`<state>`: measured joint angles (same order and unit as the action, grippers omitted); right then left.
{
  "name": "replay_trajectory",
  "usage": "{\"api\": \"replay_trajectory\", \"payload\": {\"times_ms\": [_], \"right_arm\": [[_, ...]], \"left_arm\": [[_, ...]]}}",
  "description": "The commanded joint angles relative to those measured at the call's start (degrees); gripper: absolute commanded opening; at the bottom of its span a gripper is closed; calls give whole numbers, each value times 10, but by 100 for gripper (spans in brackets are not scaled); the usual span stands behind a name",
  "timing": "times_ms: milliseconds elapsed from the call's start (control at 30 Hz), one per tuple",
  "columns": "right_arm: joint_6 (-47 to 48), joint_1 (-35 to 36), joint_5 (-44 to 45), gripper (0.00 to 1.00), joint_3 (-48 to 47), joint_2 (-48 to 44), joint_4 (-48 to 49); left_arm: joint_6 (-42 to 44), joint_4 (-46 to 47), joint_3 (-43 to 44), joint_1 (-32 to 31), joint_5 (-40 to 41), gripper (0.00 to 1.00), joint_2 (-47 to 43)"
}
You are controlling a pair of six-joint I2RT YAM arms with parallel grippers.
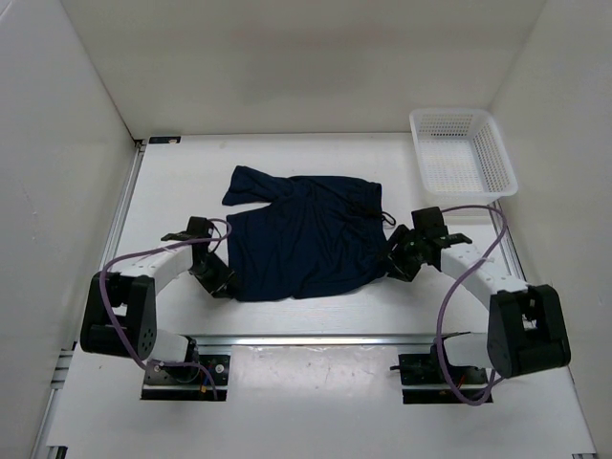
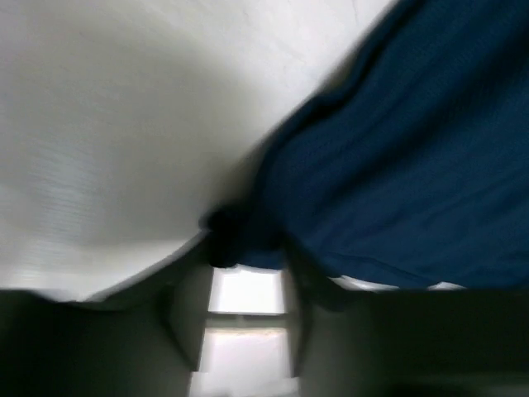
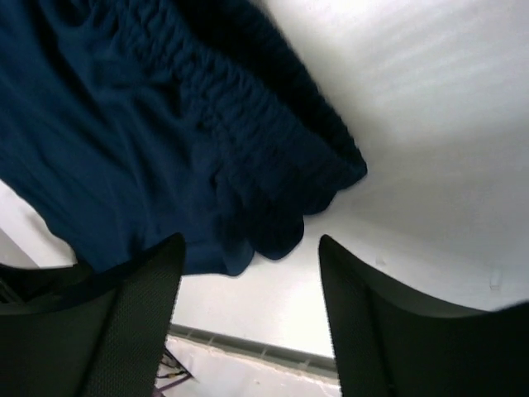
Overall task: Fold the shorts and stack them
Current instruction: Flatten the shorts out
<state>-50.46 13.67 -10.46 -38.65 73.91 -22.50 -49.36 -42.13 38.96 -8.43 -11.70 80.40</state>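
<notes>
The dark navy shorts (image 1: 306, 234) lie spread on the white table, with one leg folded up at the far left. My left gripper (image 1: 222, 282) sits low at their near-left corner. In the blurred left wrist view the fingers stand a narrow gap apart, and the corner of the shorts (image 2: 397, 165) lies at their tips (image 2: 252, 248). My right gripper (image 1: 394, 263) is at the shorts' right edge by the waistband. It is open and empty (image 3: 248, 248), and the gathered waistband corner (image 3: 264, 157) lies just ahead of its fingers.
A white mesh basket (image 1: 464, 153) stands at the far right corner. White walls enclose the table on three sides. A metal rail (image 1: 316, 339) runs along the near edge in front of the arm bases.
</notes>
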Motion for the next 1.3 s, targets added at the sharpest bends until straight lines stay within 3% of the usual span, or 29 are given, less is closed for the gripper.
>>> {"api": "replay_trajectory", "payload": {"times_ms": [0, 67, 233, 300, 500, 567, 667, 733, 867, 900, 967, 1100, 1200, 1267], "right_arm": [[4, -3, 6, 62, -34, 32, 33], [4, -3, 6, 52, -41, 63, 41], [5, -3, 22, 0, -87, 95, 41], [25, -3, 31, 0, -135, 109, 36], [91, -9, 67, 0, -471, 170, -55], [114, -9, 80, 0, -516, 159, -55], [135, -9, 85, 0, -507, 119, -48], [142, -4, 92, 0, -451, 68, -32], [135, -4, 105, 0, -240, -40, 2], [126, -4, 105, 2, -153, -82, 10], [107, -4, 105, 20, -80, -131, 10], [54, 1, 87, 51, 43, -191, -18], [1, 1, 66, 73, 87, -226, -35], [-23, 1, 41, 79, 105, -237, -47]], "left_arm": [[2, 22, 16, -2, 10, 32, 7], [8, 22, 23, -2, 10, 11, 14], [29, 22, 77, 3, 10, 11, 20], [43, 6, 121, 9, 10, 11, 20], [103, -127, 492, 54, 40, 11, 85], [113, -180, 626, 62, 40, 11, 105], [120, -211, 695, 68, 46, 11, 98], [125, -205, 666, 68, 32, 11, 73], [104, -145, 470, 53, 12, 11, -50], [91, -116, 375, 45, 1, 11, -71], [76, -95, 247, 25, -4, 11, -114], [50, -54, 102, 8, -17, 11, -140], [50, -48, 83, 8, 0, 11, -160], [50, -48, 76, 8, 12, 11, -172]]}}
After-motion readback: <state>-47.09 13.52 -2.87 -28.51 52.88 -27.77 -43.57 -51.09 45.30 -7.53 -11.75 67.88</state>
